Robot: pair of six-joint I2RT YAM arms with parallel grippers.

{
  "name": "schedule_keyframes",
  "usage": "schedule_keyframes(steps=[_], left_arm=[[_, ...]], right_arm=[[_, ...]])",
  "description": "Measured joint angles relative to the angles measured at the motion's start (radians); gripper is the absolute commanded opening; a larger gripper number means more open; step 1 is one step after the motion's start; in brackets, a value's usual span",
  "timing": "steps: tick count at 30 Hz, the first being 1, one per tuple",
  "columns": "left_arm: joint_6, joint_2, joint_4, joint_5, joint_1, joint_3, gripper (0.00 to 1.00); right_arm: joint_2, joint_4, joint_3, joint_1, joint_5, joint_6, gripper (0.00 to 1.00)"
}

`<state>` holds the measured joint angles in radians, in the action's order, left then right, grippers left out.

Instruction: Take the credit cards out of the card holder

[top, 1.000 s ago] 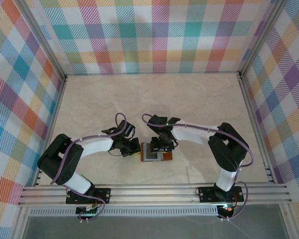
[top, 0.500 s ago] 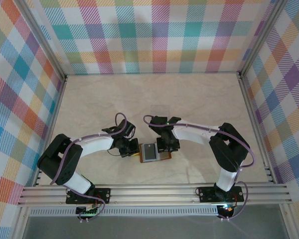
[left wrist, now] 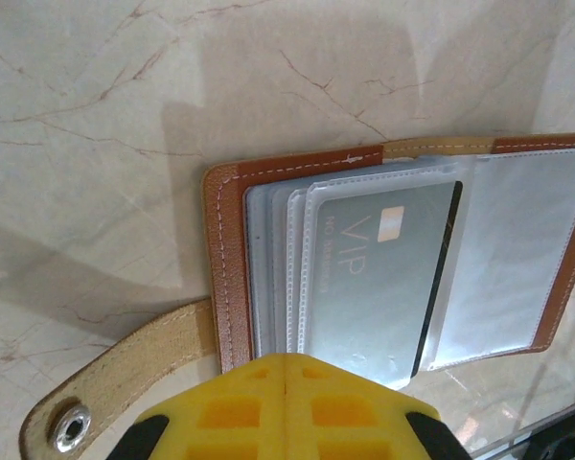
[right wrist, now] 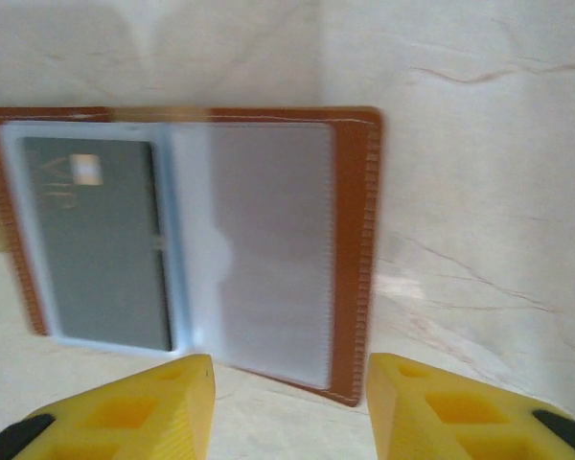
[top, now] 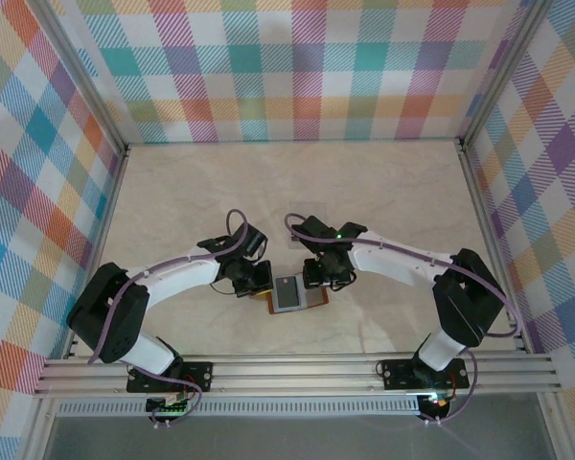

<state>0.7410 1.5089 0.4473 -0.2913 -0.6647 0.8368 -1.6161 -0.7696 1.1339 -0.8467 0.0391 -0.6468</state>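
The card holder (top: pixel 315 301) lies open on the bench (top: pixel 201 192) by the middle of its near edge, a grey credit card (left wrist: pixel 383 278) showing inside, between the left hand (left wrist: pixel 286 376), fingers pressed together, and the right hand (right wrist: pixel 289 376), fingers spread.

Pulling back: the right claw (top: pixel 323 278), which hung over the far half of the card holder (top: pixel 314 300) a second ago, now sits off the holder's far-right corner, its fingers spread apart. More of the holder's open face is uncovered, showing a grey credit card (top: pixel 287 292) in the left sleeve and a clear sleeve beside it. The right arm (top: pixel 402 261) swings its elbow outward, away from the holder and closer to the near edge of the counter (top: pixel 393 211). At the holder's left edge, the left claw (top: pixel 253 280) shifts only slightly towards the far side.
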Motion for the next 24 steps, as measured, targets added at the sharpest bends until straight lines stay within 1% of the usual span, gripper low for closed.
schedule_keyframes(steps=[5, 8, 10, 13, 19, 24], left_arm=[[0.002, 0.050, -0.005, 0.017, -0.001, -0.001, 0.05], [0.002, 0.082, -0.005, 0.023, -0.002, -0.001, 0.05], [-0.001, 0.091, -0.006, 0.023, -0.002, 0.000, 0.05], [-0.005, 0.095, -0.004, 0.023, -0.002, 0.003, 0.05], [-0.024, 0.135, -0.005, 0.023, -0.002, 0.046, 0.05], [-0.031, 0.146, -0.004, 0.029, -0.002, 0.063, 0.06]], right_arm=[[-0.023, 0.125, -0.001, 0.020, -0.189, 0.036, 0.40], [-0.069, 0.183, -0.005, 0.031, -0.264, 0.040, 0.35], [-0.092, 0.209, -0.019, 0.038, -0.291, 0.039, 0.33], [-0.105, 0.242, -0.066, 0.054, -0.312, 0.033, 0.31], [-0.101, 0.284, -0.159, 0.069, -0.331, 0.006, 0.31], [-0.072, 0.305, -0.188, 0.069, -0.340, -0.019, 0.31]])
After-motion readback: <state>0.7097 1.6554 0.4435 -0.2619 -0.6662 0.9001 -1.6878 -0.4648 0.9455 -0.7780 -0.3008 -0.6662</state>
